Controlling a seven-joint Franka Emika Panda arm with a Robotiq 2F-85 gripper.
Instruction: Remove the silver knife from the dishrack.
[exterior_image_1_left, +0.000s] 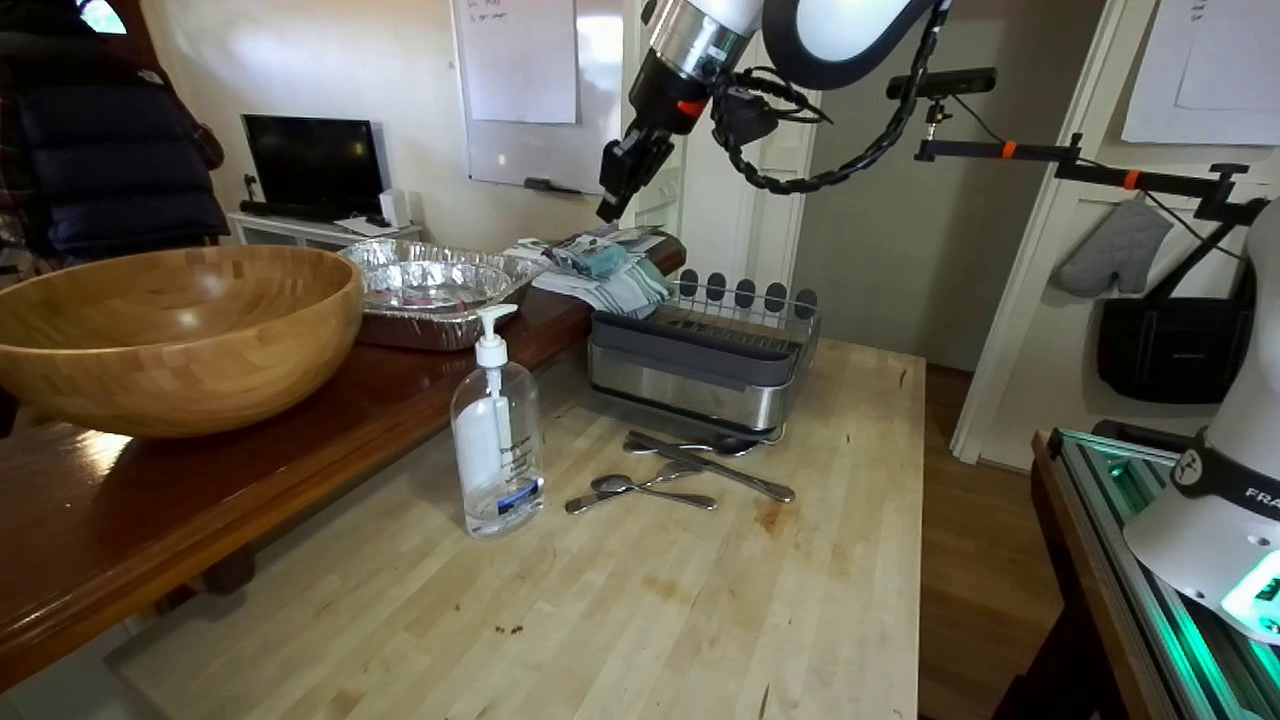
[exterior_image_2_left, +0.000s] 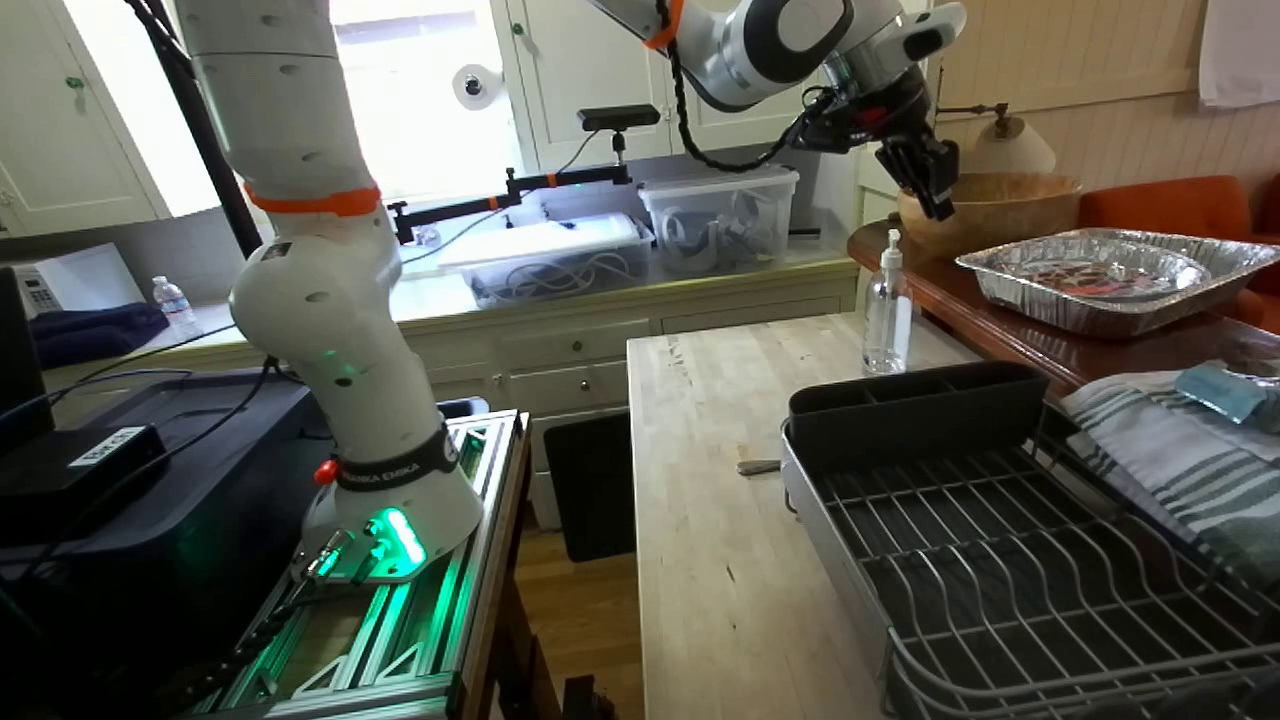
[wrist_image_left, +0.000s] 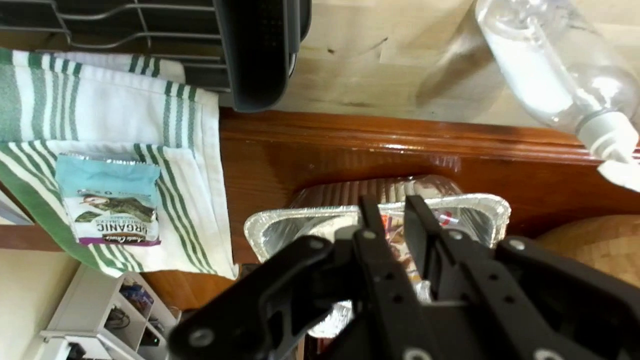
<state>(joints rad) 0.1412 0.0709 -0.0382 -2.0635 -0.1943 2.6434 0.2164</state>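
Note:
The silver knife (exterior_image_1_left: 740, 475) lies on the light wooden table, crossed with other cutlery in front of the dishrack (exterior_image_1_left: 690, 382). A silver handle end (exterior_image_2_left: 758, 467), seemingly the knife's, shows beside the dishrack (exterior_image_2_left: 840, 575) in an exterior view; the rack hides the rest. The dishrack's dark caddy (wrist_image_left: 262, 55) shows in the wrist view, where the knife is out of view. My gripper (exterior_image_1_left: 608, 205), also in the other exterior picture (exterior_image_2_left: 938, 205), is raised high, away from knife and rack. In the wrist view its fingers (wrist_image_left: 391, 202) stand apart with nothing between them.
A clear pump bottle (exterior_image_1_left: 497, 440) stands left of the cutlery. A spoon (exterior_image_1_left: 655, 490) and other utensils lie by the knife. On the dark wood counter are a big wooden bowl (exterior_image_1_left: 180, 340), foil pans (exterior_image_2_left: 1110, 290) and a striped towel (wrist_image_left: 195, 165) with a snack packet (wrist_image_left: 112, 200).

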